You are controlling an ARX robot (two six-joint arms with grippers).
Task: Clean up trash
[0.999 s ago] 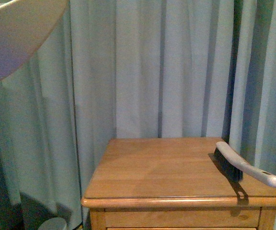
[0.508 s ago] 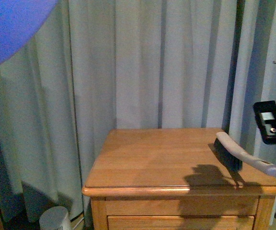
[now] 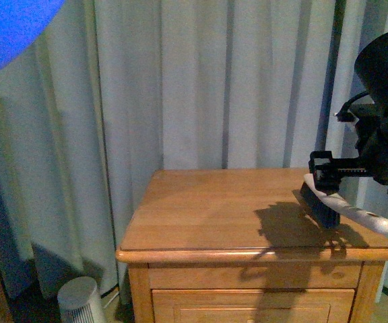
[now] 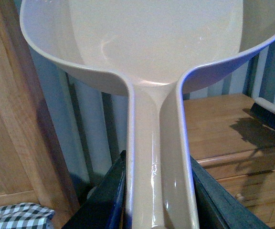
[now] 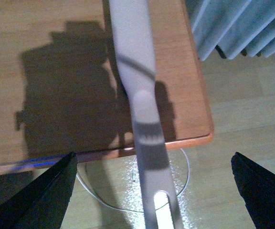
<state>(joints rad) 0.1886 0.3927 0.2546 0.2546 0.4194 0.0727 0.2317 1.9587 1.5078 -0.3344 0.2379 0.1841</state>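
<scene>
The trash is out of view in every frame. My left gripper (image 4: 159,191) is shut on the handle of a cream dustpan (image 4: 152,43), held up in the air; its rim shows as a blue blur (image 3: 5,27) at the front view's upper left. A brush (image 3: 342,210) with a white handle and dark bristles lies at the right edge of the wooden nightstand (image 3: 207,215), its handle sticking out past the edge. My right gripper (image 3: 323,171) hangs just above the brush, open. In the right wrist view its jaws (image 5: 153,157) straddle the brush handle (image 5: 144,119) with wide gaps on both sides.
Pale curtains (image 3: 201,81) hang behind the nightstand. A small white cylinder (image 3: 79,299) stands on the floor to its left. A thin white cable (image 5: 183,183) loops on the floor below the brush handle. A wooden cabinet (image 4: 13,119) and checked cloth (image 4: 13,214) are beside the left arm.
My right arm has come in from the right and dropped over the brush, casting a shadow on the nightstand. The dustpan has shifted up and left in the front view.
</scene>
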